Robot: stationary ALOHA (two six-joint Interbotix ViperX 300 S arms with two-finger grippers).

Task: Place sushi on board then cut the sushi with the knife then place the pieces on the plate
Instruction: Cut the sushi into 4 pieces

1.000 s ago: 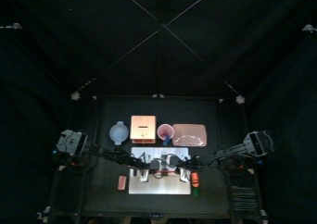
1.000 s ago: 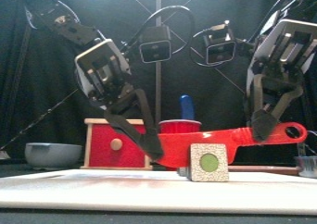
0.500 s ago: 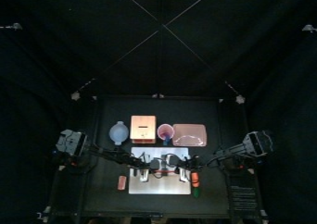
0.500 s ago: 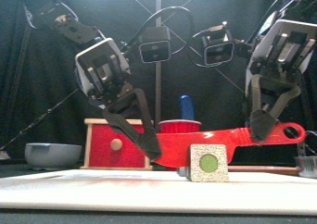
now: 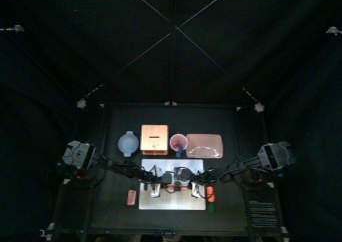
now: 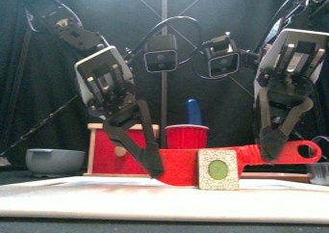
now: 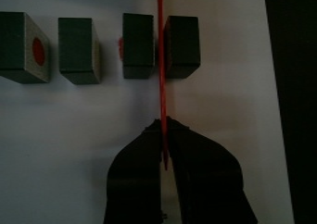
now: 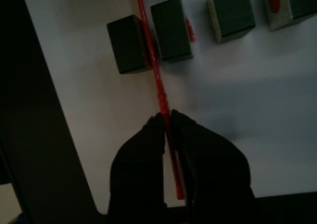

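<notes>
Four sushi pieces [image 7: 77, 50] lie in one row on one white board [image 5: 171, 202]. There are two knives: one red knife [image 6: 251, 151] and one blue knife [image 6: 194, 112], which stands in the single red cup [image 6: 188, 138]. One bowl [image 6: 54, 160], one box [image 5: 155, 141] and one pink tray [image 5: 205, 143] sit at the board's 12 o'clock. Two small toy foods [image 5: 132, 196] flank it, at 8 and 4 o'clock.

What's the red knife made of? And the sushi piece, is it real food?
The red knife looks like smooth plastic: one even red all over, handle and blade alike. The sushi piece looks like a hard toy block, perhaps painted wood or plastic: flat pale face, square corners, neat green dot. Probably not real food.
</notes>
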